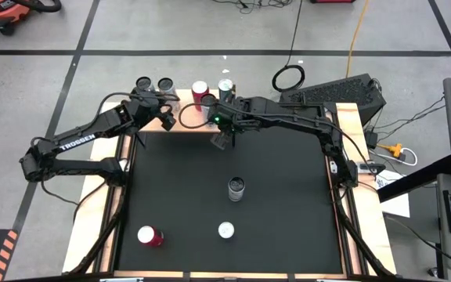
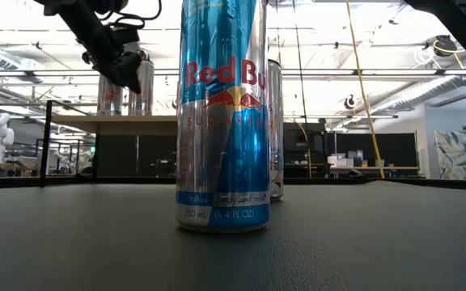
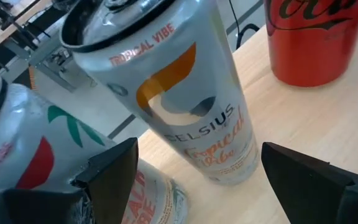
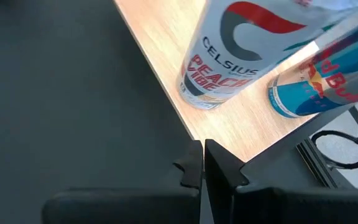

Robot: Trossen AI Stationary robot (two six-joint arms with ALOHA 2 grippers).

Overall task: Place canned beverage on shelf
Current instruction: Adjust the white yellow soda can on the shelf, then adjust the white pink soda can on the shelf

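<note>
- I see the left gripper at the left end of the shelf, its fingers spread apart with the Celsius Tropical Vibe can standing between them on the wood; I cannot tell whether they touch it.
- Another Celsius can stands just beside it, and a red Coca-Cola can stands farther along the light wooden top.
- The right gripper sits at the shelf's front edge near its right end, jaws pressed together and holding nothing.
- Past it on the shelf stand a Celsius Peach Vibe can and a Red Bull can.
- On the black mat a red can stands at the near left, and two silver cans stand near the centre, well apart.
</note>
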